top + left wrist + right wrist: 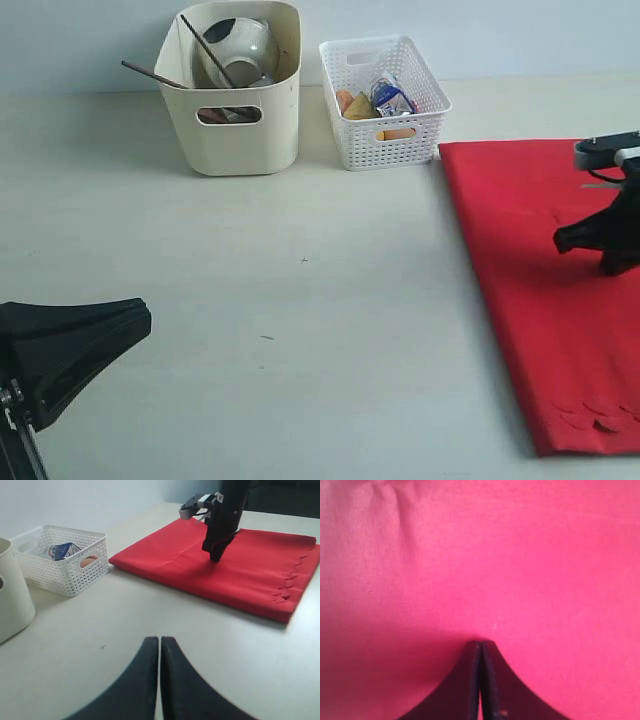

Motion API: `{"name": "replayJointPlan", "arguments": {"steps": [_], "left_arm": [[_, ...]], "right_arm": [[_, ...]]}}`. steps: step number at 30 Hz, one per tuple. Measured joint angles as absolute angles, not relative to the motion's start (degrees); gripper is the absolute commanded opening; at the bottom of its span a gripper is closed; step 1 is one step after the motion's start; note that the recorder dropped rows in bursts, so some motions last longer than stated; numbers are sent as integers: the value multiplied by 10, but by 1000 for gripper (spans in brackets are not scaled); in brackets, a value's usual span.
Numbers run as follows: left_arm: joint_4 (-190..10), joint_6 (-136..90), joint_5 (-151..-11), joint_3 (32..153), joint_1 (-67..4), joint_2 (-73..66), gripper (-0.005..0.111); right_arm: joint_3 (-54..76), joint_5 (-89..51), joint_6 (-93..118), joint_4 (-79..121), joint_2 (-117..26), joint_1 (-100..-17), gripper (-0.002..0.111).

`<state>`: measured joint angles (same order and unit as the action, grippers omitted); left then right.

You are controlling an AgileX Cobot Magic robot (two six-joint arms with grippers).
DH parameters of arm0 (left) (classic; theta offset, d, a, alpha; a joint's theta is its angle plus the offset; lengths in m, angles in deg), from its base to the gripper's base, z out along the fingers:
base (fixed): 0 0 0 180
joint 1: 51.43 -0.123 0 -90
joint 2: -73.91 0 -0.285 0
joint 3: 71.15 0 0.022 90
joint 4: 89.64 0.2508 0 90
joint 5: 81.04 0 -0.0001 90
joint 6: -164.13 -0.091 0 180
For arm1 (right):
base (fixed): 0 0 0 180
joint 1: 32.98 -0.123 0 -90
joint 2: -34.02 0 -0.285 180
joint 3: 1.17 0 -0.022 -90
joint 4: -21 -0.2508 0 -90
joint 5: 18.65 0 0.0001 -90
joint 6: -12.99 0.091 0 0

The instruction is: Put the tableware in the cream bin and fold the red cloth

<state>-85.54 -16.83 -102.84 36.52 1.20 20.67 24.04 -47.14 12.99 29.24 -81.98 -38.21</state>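
The right gripper (481, 643) is seen with its two fingers pressed together, nothing caught between them. Its tips are pointed down at the red cloth (520, 555), at or just above the surface (contact cannot be told). The cloth is spread flat on the right side of the table (300, 300), with a layered edge toward the middle and its scalloped edge at the near end. The left gripper (160, 640) is likewise closed and empty, and is held over bare tabletop well apart from the cloth. At the far side the cream bin (235, 140) is found upright, with a pale bowl (245, 45) tilted inside it and dark chopsticks (205, 50) leaning out over its rim. Just beside the bin a white lattice basket (385, 140) is placed, and a blue-white milk carton (392, 98) is seen in it.
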Motion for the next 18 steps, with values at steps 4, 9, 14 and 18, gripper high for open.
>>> {"name": "replayJointPlan", "arguments": {"steps": [4, 9, 14, 18], "left_arm": [[-855, -168, -1028, 365, 12, 207, 4], [-855, -168, -1028, 365, 12, 207, 4], [-855, -168, -1028, 365, 12, 207, 4], [-855, -168, -1028, 365, 12, 207, 4]], "right_arm": [[178, -455, 130, 292, -861, -381, 0], [86, -447, 130, 292, -921, -381, 0], [-50, -462, 111, 291, -995, -381, 0], [-156, -487, 85, 281, -1059, -381, 0]]}}
